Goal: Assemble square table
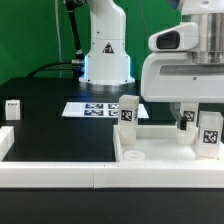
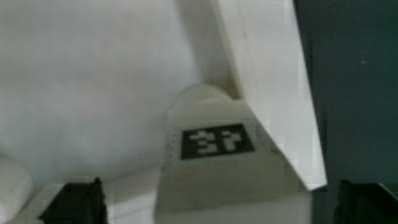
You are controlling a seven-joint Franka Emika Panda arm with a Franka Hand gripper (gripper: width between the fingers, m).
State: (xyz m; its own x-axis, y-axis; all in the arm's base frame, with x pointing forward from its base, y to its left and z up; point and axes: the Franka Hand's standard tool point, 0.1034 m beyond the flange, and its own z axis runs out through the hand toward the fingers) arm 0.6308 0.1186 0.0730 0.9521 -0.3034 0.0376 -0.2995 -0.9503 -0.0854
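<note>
While gripper [image 2: 221, 203] gapes wide, tagged leg [image 2: 217, 140] sits between fingers [image 2: 75, 203], untouched.

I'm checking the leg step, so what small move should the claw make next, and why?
Probably close the claw on the leg. Its fingers stand wide on either side of the leg without gripping it, and the leg stands on the white panel, so nothing is held.
</note>
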